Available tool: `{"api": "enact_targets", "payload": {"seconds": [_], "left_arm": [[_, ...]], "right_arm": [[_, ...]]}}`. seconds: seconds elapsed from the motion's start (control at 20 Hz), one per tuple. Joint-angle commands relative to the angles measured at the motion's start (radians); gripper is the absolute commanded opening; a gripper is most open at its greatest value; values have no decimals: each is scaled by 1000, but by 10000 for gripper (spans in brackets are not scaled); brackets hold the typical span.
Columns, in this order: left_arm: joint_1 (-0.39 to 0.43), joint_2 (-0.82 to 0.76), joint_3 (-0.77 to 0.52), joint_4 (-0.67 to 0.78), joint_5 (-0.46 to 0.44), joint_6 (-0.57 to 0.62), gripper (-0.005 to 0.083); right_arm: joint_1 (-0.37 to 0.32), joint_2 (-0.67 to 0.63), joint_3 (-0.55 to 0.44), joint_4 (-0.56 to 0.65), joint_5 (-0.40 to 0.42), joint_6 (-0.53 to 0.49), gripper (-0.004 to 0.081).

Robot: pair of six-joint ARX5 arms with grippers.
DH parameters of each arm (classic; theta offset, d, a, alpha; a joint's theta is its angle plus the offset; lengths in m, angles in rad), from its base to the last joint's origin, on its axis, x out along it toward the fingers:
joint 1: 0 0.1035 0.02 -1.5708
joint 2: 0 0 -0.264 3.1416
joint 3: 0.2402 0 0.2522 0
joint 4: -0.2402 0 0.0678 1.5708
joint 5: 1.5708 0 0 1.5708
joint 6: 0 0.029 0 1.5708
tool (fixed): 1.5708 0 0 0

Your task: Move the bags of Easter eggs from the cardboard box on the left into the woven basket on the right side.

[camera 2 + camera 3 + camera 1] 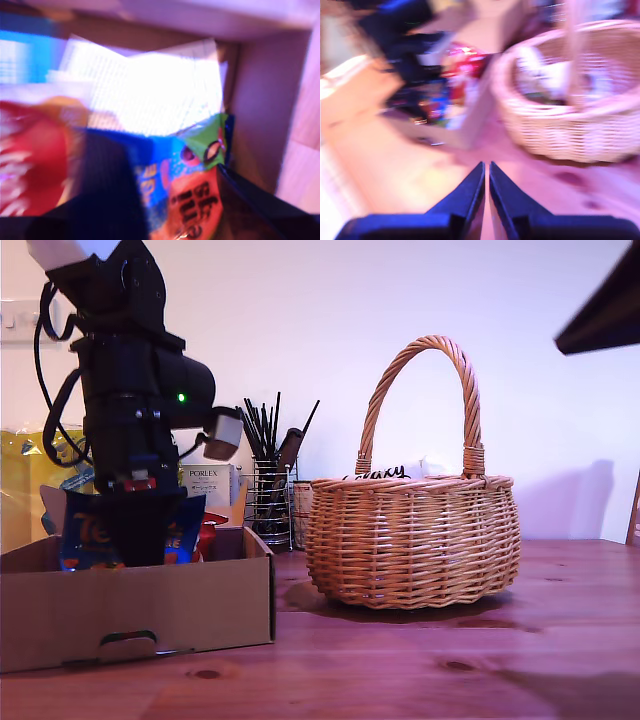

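Two end effectors: first end effector (pixel 140 540) clamped on blue crinkly "Terry's" pouch (pixel 85 535), lower left of exterior view.
Second end effector (pixel 486 175): pinched closed, empty.
Reason: pouch lifted for round tan wicker basket (pixel 412 540).

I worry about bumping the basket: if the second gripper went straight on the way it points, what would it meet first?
Probably bare table: my second gripper, jaws together, aims between the cardboard box and the woven basket. Blur leaves depth unclear.

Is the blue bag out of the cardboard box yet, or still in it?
Still partly in: the blue bag hangs in my first tool, its lower end below the cardboard box rim in the exterior view.
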Motion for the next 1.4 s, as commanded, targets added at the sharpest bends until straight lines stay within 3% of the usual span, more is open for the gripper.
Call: {"api": "enact_targets", "payload": {"seconds": [0.0,0.2,0.4,0.45,0.6,0.7,0.95,1.2,1.3,1.35], "left_arm": [[-8,32,-45,41,4,0,539],[-10,32,-60,88,25,5,538],[-8,52,-79,90,32,5,495],[-9,61,-94,87,32,6,430],[-10,63,-111,62,32,6,92],[-6,52,-100,46,16,6,-25],[-3,-15,-45,-15,-30,-2,-24],[-3,-190,-45,3,-66,-22,-24],[-3,-269,-45,48,-45,-66,-24],[-4,-304,-45,86,18,-97,-24]], "right_arm": [[43,0,12,-18,-11,-29,-12],[117,0,12,-35,3,-60,-12],[120,0,12,-33,46,-60,-12],[120,0,12,-33,48,-60,-12],[120,0,12,-33,50,-59,-12],[120,0,12,-32,51,-58,-12],[121,0,12,-31,53,-51,-12],[125,0,12,-31,53,-47,-12],[125,0,12,-31,53,-47,-12],[125,0,12,-33,53,-47,-12]]}}
